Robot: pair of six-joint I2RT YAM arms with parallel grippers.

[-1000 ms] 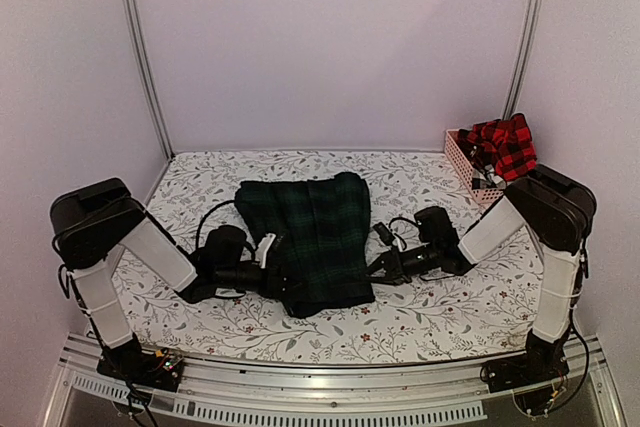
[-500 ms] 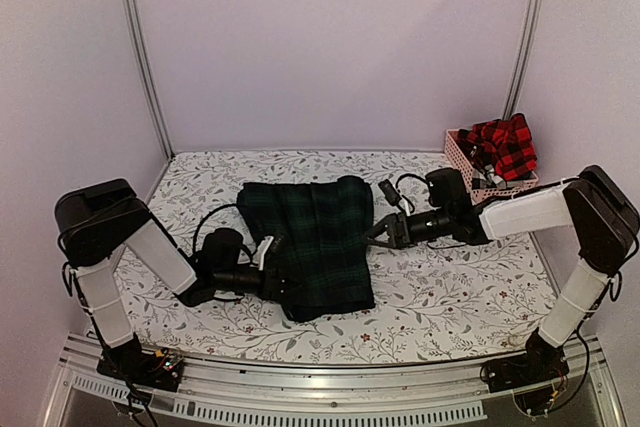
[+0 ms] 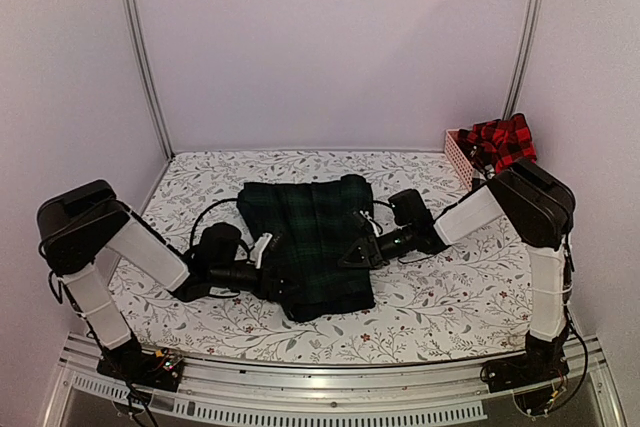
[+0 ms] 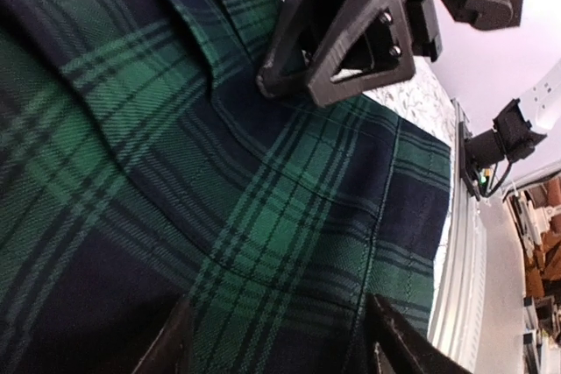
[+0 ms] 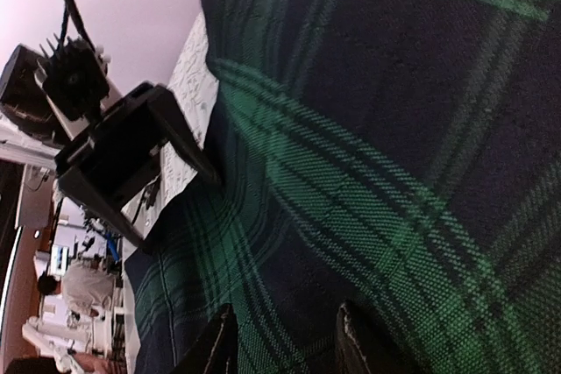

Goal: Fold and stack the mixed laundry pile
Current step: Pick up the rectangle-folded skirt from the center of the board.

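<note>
Both jaws stand parted over the tartan piece (image 3: 312, 222), the right gripper (image 3: 352, 254) having swung onto it.

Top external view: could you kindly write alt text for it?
A dark green tartan garment lies mid-table, the left gripper at its left edge, the right gripper at its right. A red-and-black checked shirt sits in a pink basket, far right.

Left arm (image 3: 150, 247) and right arm (image 3: 468, 215) low, reaching inward, left gripper (image 4: 285, 352) jaws wide, right gripper (image 5: 285, 348) jaws narrower, parted
</note>
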